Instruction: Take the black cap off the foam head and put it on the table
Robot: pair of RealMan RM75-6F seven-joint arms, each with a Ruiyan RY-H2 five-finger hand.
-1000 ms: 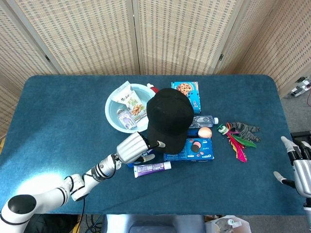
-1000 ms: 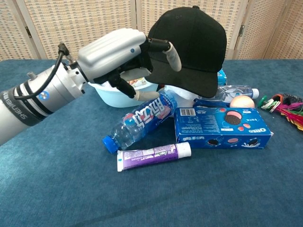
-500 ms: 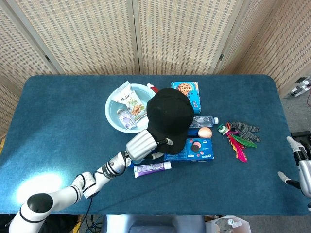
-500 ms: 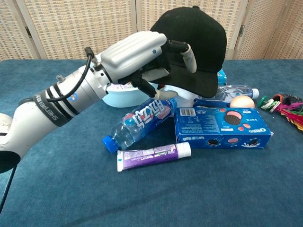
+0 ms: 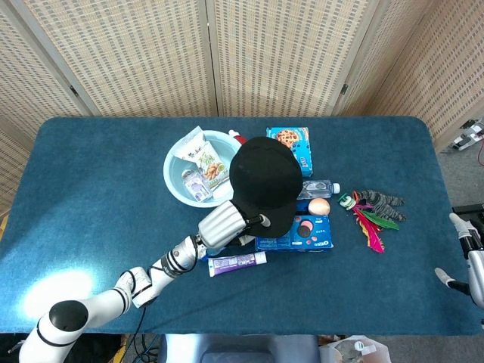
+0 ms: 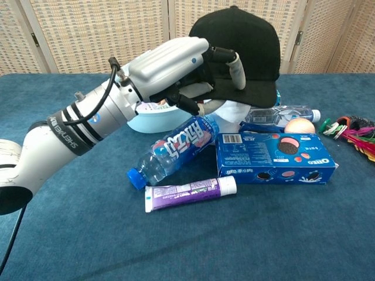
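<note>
The black cap [image 6: 246, 41] sits on a white foam head [image 6: 239, 110] in the middle of the table; only a strip of the head shows under the brim in the chest view. From above, the cap [image 5: 265, 178] hides the head entirely. My left hand [image 6: 176, 64] grips the cap's brim, fingers over the top and thumb beneath, and the brim is raised about level. The same left hand [image 5: 227, 223] shows at the cap's near-left edge in the head view. My right hand [image 5: 470, 261] hangs off the table's right edge, fingers apart, holding nothing.
A water bottle [image 6: 173, 152] and a purple tube [image 6: 187, 192] lie below my left hand. A blue Oreo box [image 6: 275, 155] lies right of them. Left of the cap stands a light blue bowl [image 5: 172, 181] of snacks, and behind the cap a cookie box [image 5: 291, 140]. Feathers [image 5: 374, 219] lie to the right.
My left hand moved a little further right at the brim and closed further on it. The brim has tipped up from drooping to about level, showing foam beneath. My right hand drifted further off the right edge.
</note>
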